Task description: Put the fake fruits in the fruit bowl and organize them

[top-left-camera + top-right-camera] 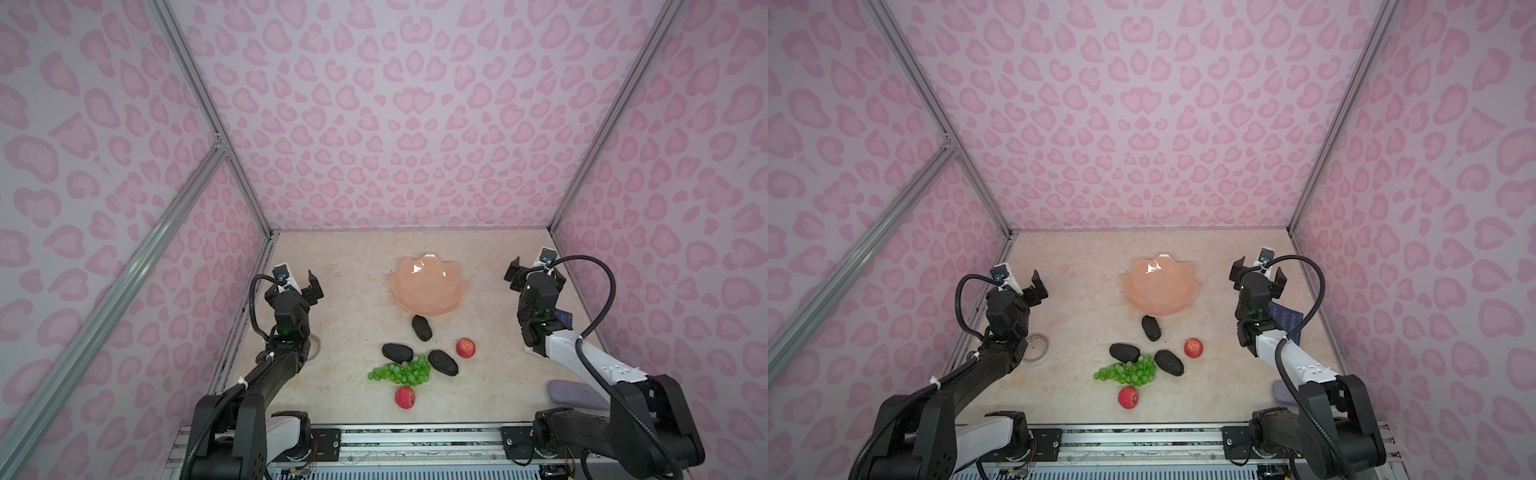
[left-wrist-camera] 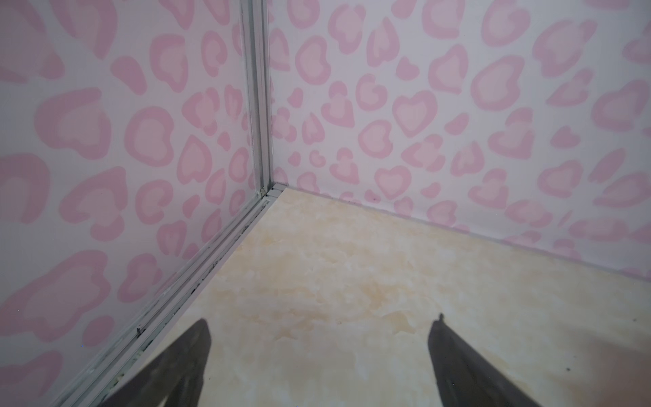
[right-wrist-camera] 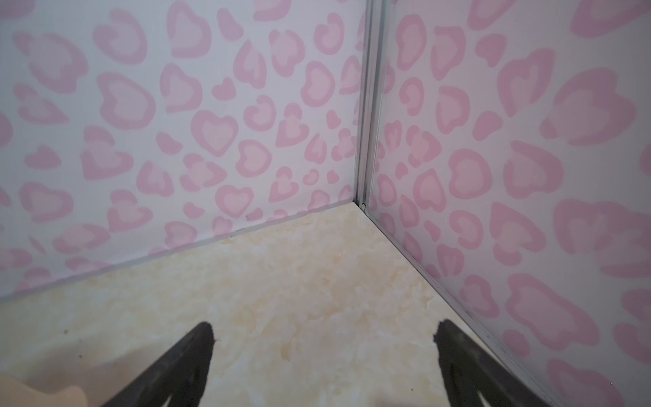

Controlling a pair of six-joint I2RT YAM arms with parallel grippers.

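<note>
Left pincer (image 2: 320, 322) gapes; fruit bowl (image 1: 426, 287) glossy, peach, scalloped.

Lab booth: aluminium frame (image 2: 257, 88), printed walls (image 1: 374, 124)

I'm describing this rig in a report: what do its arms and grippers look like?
Both arms are mostly black, jointed links with a white shell section: left arm, right arm. A black ribbed cable loops from each white wrist camera. The left gripper and right gripper have dark, tapered flat fingers.
</note>
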